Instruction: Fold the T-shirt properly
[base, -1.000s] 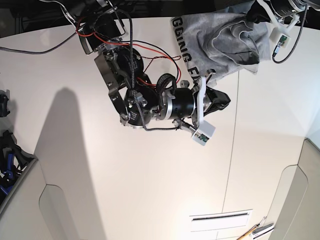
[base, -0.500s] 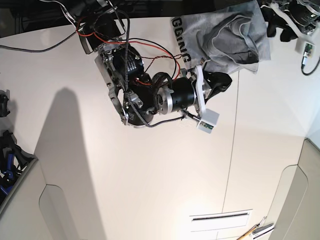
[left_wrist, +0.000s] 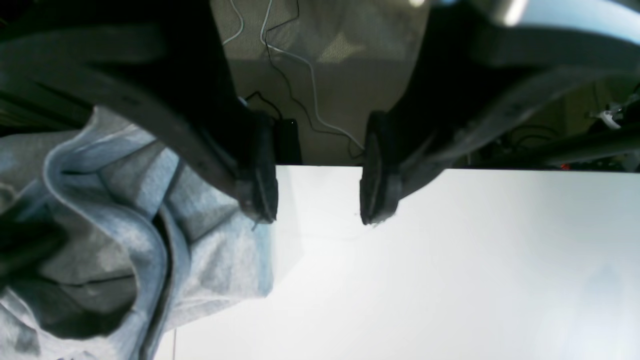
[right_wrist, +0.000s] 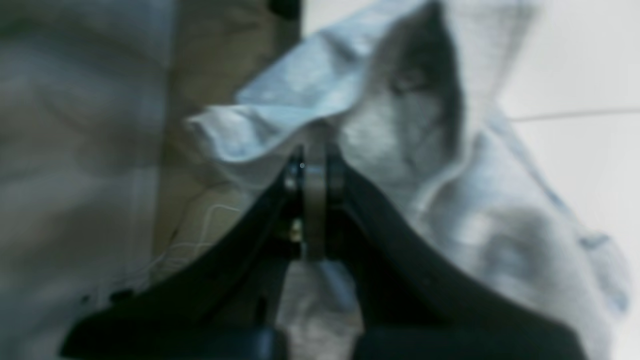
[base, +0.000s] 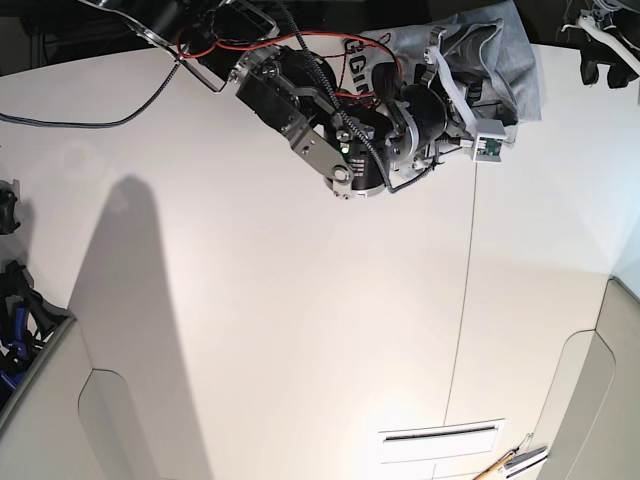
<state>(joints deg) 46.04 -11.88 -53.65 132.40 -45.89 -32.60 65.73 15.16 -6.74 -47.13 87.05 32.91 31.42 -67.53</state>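
The grey T-shirt (base: 500, 55) lies bunched at the table's far edge, with part of its black lettering showing beside the arm. My right gripper (base: 466, 82) reaches over the heap. In the right wrist view this gripper (right_wrist: 314, 160) is shut and empty in front of the folds of the T-shirt (right_wrist: 425, 150). My left gripper (base: 602, 72) hangs at the far right, apart from the cloth. In the left wrist view it (left_wrist: 317, 216) stands open over bare table with nothing between its fingers (left_wrist: 260, 175). There the T-shirt (left_wrist: 100, 225) lies just to its left.
The white table (base: 300, 300) has a seam running from the shirt to the near edge. A slot (base: 440, 438) and some tools (base: 515, 462) sit at the near right. Dark gear (base: 15, 310) stands off the left edge. Cables trail beyond the far edge.
The left gripper opened, let go of the T-shirt and drew off to the right. The right arm swung toward the far edge, its gripper shut and empty over the heap.
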